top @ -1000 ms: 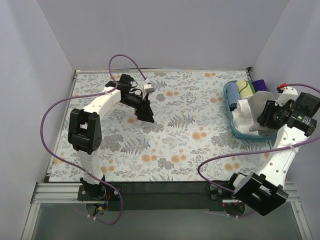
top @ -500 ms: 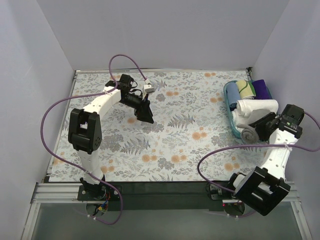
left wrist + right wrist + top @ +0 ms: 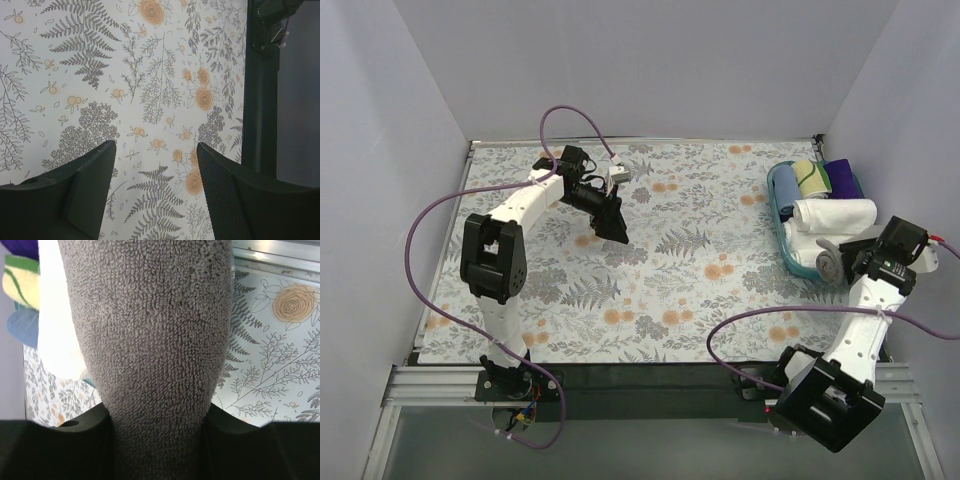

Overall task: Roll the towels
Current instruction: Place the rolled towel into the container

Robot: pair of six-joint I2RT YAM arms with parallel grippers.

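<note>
A grey-brown terry towel, rolled into a thick cylinder, fills the right wrist view, and my right gripper is shut on it, one finger on each side. From above the roll is at the near end of a teal basket, with my right gripper just right of it. The basket holds a white rolled towel, a yellow-green one and a purple one. My left gripper is open and empty over the floral covering near the middle of the table.
Light grey walls enclose the table on three sides. A black strip and metal rail run along the near edge. Purple cables loop from both arms, one over the near right of the table.
My right gripper has swung down and slightly toward the near edge with the grey towel, which went from a loose drape over the basket to a roll at its near end. The left arm has barely moved.
</note>
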